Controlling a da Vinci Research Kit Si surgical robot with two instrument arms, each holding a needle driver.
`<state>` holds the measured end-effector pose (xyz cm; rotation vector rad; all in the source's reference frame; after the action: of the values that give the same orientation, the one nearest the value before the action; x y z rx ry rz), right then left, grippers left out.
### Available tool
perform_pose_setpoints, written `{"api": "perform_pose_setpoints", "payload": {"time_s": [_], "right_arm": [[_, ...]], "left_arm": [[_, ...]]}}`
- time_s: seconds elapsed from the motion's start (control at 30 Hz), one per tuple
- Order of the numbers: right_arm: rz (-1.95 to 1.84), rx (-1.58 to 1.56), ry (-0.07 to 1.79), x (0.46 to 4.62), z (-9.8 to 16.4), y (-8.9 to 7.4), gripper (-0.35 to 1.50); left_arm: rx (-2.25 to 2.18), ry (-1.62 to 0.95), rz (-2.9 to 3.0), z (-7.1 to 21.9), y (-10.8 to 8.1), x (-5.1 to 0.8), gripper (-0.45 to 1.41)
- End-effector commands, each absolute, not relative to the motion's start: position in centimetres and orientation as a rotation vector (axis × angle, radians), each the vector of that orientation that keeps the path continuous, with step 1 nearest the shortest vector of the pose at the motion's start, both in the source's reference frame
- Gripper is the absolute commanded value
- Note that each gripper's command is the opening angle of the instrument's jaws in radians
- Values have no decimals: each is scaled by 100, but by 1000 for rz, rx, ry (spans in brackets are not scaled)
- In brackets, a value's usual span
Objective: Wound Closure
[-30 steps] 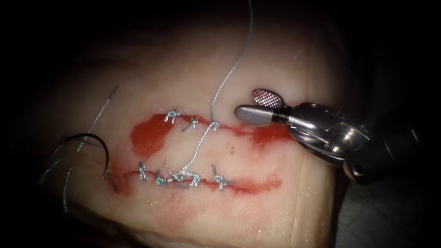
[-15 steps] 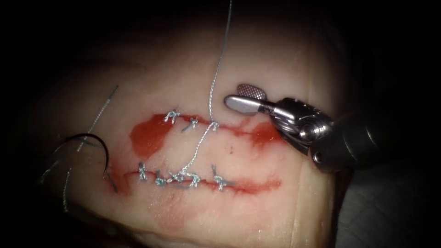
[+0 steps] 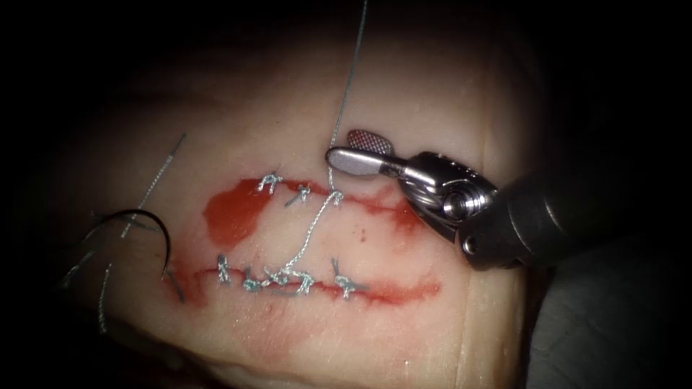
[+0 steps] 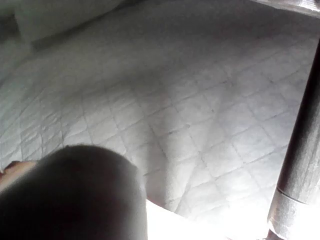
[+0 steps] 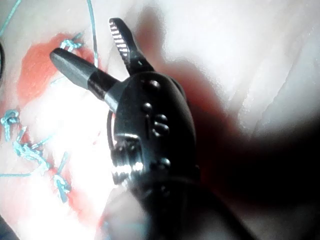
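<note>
The right claw (image 3: pixel 344 148) reaches in from four o'clock, its tip pointing toward ten o'clock, jaws spread and holding nothing.

The curved needle (image 3: pixel 148 230) lies free on the tissue (image 3: pixel 404 94), well left of the right end effector (image 3: pixel 353 151), whose open jaws straddle the taut thread (image 3: pixel 344 108).

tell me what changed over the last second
The right hand, jaws open and holding nothing, moved left across the tissue to the taut thread rising from the upper cut; the thread now stands between its jaws. The needle, lying free at the left, and the knots stayed put.
</note>
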<state>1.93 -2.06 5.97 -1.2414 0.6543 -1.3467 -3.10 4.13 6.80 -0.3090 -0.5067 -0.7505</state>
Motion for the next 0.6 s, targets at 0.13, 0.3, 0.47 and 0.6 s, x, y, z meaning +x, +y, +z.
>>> {"api": "perform_pose_setpoints", "payload": {"time_s": [0.13,0.3,0.47,0.6], "right_arm": [[-1335,-1239,643,211,603,-197,140],[-1349,-1245,610,225,606,-188,143],[-1366,-1257,595,239,611,-182,143],[-1363,-1260,590,242,612,-182,143]], "left_arm": [[-315,-513,-753,684,421,-318,-45],[-317,-519,-754,680,420,-322,-45],[-328,-535,-762,670,424,-322,-45],[-330,-538,-765,666,425,-323,-45]]}}
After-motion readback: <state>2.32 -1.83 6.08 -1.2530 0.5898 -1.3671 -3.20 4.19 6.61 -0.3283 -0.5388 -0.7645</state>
